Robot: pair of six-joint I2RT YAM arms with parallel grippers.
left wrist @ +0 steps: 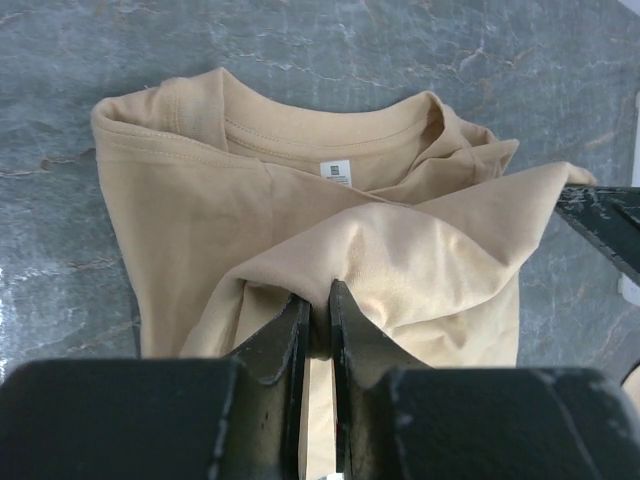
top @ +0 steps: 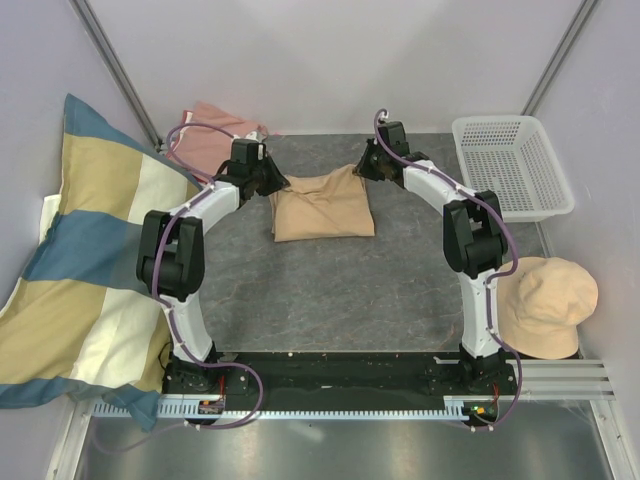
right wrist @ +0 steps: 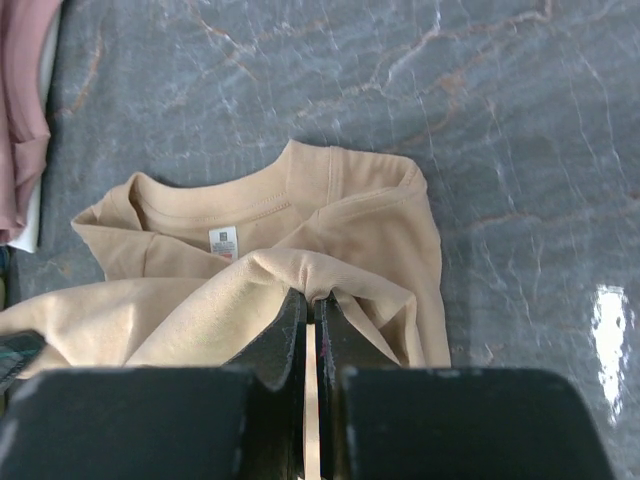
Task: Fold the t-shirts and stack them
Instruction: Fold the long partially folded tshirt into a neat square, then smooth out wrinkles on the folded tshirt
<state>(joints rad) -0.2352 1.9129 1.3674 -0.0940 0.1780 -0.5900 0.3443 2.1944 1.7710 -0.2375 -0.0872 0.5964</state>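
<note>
The left gripper [left wrist: 318, 295] is clamped on a raised fold of the tan t-shirt [left wrist: 300, 230], its two fingers pressed nearly together with the cloth bunched at their tips. The right gripper [right wrist: 308, 298] pinches another ridge of the same shirt, its fingers closed tight on the cloth. The shirt lies partly folded on the grey table [top: 330, 290], directly between the two grippers. Its collar and white neck label [left wrist: 338, 172] lie just ahead of the fingertips in both wrist views. The pink t-shirt [top: 215, 135] lies folded beyond the left gripper on its outer side, apart from the tan one, near the far corner. A white basket [top: 560, 195] stands off the right gripper's outer side, a beige hat [top: 540, 300] lies near that arm's base, and a striped pillow [top: 80, 260] leans well outside the left arm.
</note>
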